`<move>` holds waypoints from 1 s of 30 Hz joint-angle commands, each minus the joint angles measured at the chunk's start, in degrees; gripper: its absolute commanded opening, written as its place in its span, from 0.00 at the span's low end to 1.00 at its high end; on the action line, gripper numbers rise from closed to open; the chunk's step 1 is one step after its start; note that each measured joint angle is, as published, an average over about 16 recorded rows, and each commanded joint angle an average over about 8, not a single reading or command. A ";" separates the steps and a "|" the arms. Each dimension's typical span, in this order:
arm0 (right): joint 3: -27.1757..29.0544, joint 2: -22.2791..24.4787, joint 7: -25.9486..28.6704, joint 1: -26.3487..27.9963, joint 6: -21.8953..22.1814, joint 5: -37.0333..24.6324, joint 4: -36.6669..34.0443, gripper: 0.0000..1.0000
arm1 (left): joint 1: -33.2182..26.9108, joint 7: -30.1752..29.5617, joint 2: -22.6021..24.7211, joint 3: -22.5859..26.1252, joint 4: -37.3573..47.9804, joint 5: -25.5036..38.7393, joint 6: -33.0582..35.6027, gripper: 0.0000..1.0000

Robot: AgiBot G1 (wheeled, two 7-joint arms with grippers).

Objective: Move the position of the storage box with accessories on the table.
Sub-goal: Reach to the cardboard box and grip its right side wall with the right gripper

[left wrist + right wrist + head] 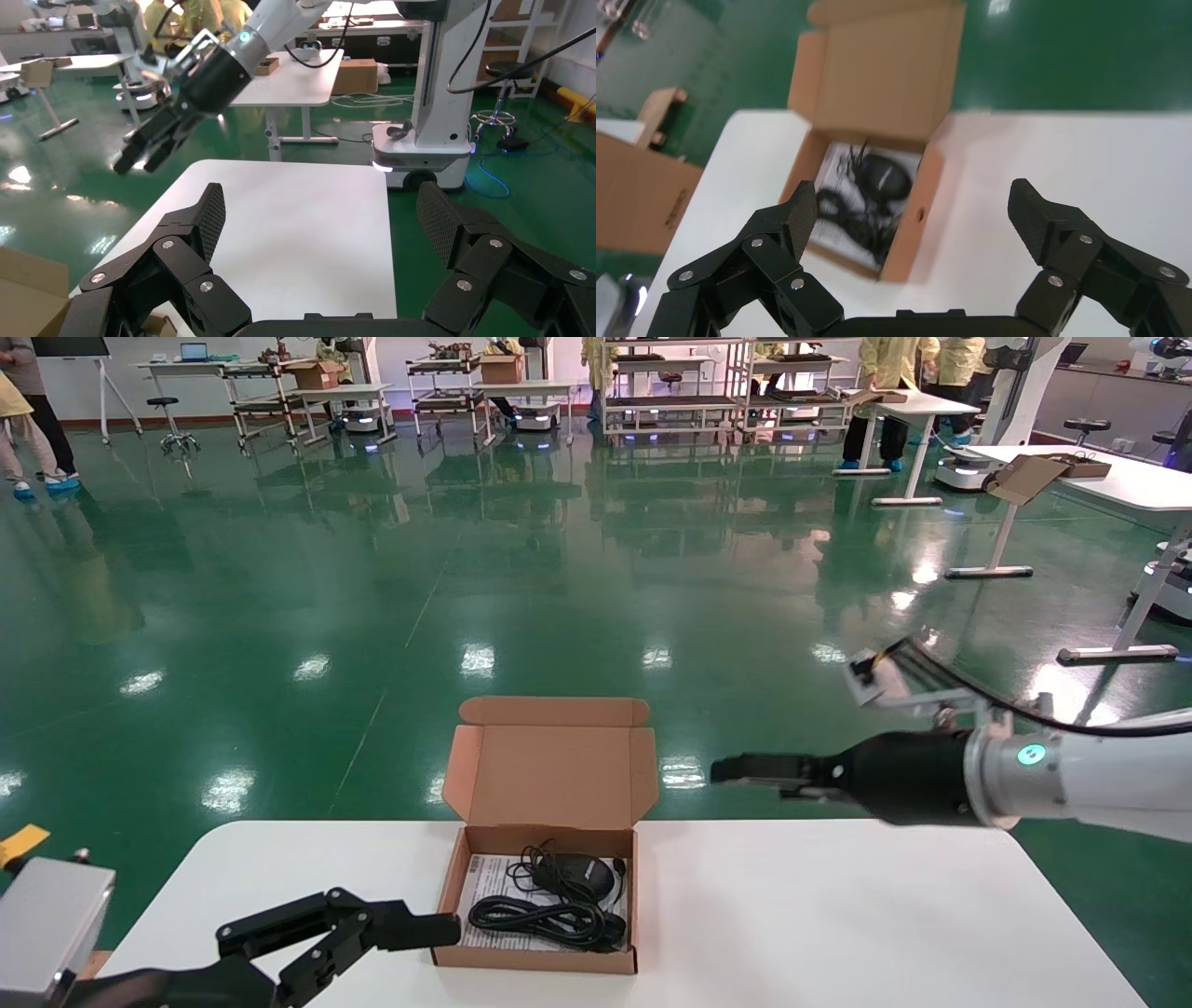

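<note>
The step in hand looks like the approach, before any contact. The storage box [540, 905] lies on the white bench [838, 915] near its far edge, lid open and upright, with the mouse [582, 875], the coiled cable [545, 917] and the paper sheet [484, 887] inside. The left tool [410, 933] is wide open, high above the bench, on the box's left side. The right tool [736, 770], also open, hovers lower, well apart to the right. Next, one tool probably must reach a wall and push or grip it.

A glossy green floor [372, 570] stretches to distant shelving racks [670, 384] and stools [172, 426].
</note>
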 commanded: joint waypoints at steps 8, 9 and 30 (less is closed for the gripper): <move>-1.42 -3.19 3.56 -1.53 2.59 -2.10 0.79 1.00 | 0.00 0.00 0.00 0.00 0.00 0.00 0.00 1.00; -1.58 -3.73 3.79 -1.79 3.38 -2.31 0.90 1.00 | 0.00 0.00 0.00 0.00 0.00 0.00 0.00 1.00; -3.89 -9.39 10.83 -13.01 20.32 -3.27 12.58 1.00 | 0.00 0.00 0.00 0.01 0.00 0.00 0.00 1.00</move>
